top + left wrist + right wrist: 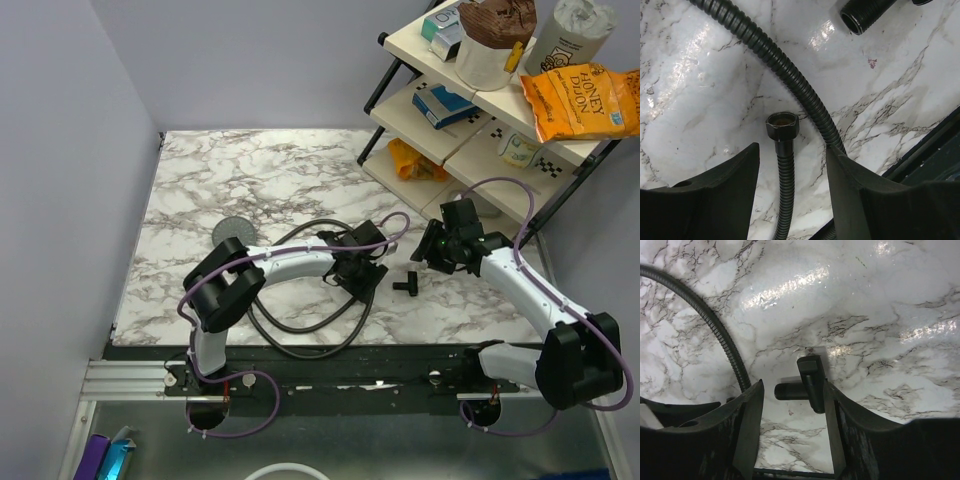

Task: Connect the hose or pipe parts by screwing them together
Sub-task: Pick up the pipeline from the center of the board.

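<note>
Straddling the hose nut [782, 125], the left tool [792, 150] hangs released; centre it before clenching. Right tool [793, 386] seems released above a small fitting [810, 380].

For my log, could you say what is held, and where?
Nothing: the left gripper hangs open by the black corrugated hose's nut, the right gripper by a small black fitting.

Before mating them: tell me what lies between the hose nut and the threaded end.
In the left wrist view, a stretch of the hose itself crosses diagonally between the nut and the threaded end; otherwise bare marble.
</note>
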Controlling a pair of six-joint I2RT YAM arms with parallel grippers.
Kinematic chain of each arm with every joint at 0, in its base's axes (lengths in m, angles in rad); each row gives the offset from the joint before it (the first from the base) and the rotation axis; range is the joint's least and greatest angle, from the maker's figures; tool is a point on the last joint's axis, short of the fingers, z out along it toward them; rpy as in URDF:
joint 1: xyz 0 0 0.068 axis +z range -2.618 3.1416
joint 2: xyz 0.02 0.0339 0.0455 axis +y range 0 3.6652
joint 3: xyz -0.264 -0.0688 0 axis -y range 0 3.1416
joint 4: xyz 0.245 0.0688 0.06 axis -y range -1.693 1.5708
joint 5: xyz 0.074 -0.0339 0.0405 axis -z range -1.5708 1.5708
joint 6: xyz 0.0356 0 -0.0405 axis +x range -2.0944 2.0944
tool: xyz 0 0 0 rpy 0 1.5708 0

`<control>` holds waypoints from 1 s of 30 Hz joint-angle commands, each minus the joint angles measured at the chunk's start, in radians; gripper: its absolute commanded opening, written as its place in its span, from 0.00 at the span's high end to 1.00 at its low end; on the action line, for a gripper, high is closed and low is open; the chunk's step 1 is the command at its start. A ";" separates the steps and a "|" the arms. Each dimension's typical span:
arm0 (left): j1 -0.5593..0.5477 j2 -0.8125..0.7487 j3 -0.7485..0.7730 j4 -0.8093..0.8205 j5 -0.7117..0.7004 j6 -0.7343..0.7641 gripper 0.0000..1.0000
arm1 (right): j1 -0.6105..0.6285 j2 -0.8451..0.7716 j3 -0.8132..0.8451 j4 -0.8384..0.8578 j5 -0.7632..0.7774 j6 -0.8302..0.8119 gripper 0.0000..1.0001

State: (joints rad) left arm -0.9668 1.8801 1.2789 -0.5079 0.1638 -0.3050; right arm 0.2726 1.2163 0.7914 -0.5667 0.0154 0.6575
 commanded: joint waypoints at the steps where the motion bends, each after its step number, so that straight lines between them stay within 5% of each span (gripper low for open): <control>1: -0.007 0.039 0.027 0.005 -0.041 -0.017 0.39 | -0.007 -0.024 -0.014 0.007 0.008 -0.007 0.41; 30: -0.029 0.086 0.010 0.017 -0.089 -0.028 0.54 | -0.007 -0.041 -0.029 0.019 -0.008 -0.009 0.43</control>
State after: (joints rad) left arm -0.9760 1.9320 1.3087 -0.4896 0.1047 -0.3233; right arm 0.2726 1.2007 0.7784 -0.5621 0.0143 0.6537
